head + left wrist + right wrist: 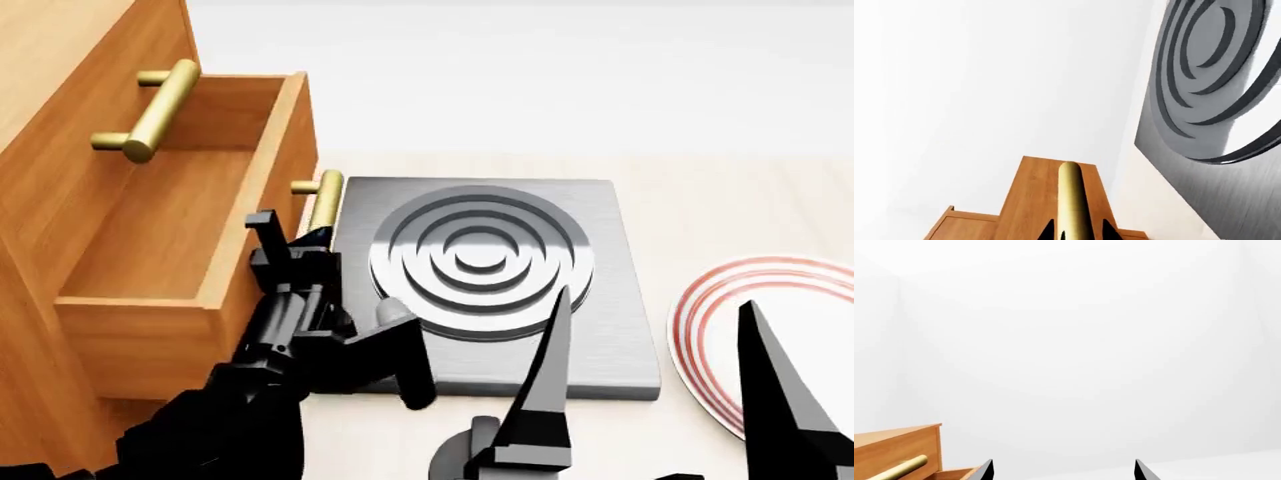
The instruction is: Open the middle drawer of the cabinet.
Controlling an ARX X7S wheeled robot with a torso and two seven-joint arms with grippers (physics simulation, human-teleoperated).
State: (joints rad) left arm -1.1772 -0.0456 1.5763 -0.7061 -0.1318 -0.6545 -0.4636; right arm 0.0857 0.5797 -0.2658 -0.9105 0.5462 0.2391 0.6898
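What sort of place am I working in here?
Likely a simulated kitchen counter: a grey stove plate with concentric rings, a red-ringed plate, and a wooden cabinet with brass-handled drawers.

All three renders are bright and evenly lit, with crisp edges and no blur or lens distortion. The white background is washed out nearly to blankness, filling most of the right wrist view. In the head view, the grey brushed-metal stove plate with concentric rings (pixel 497 270) carries soft sheen at centre, and the rings cast thin dark shadows. The brass cylindrical bar handle (pixel 1075 200) shows a smooth highlight along its length, bottom centre.
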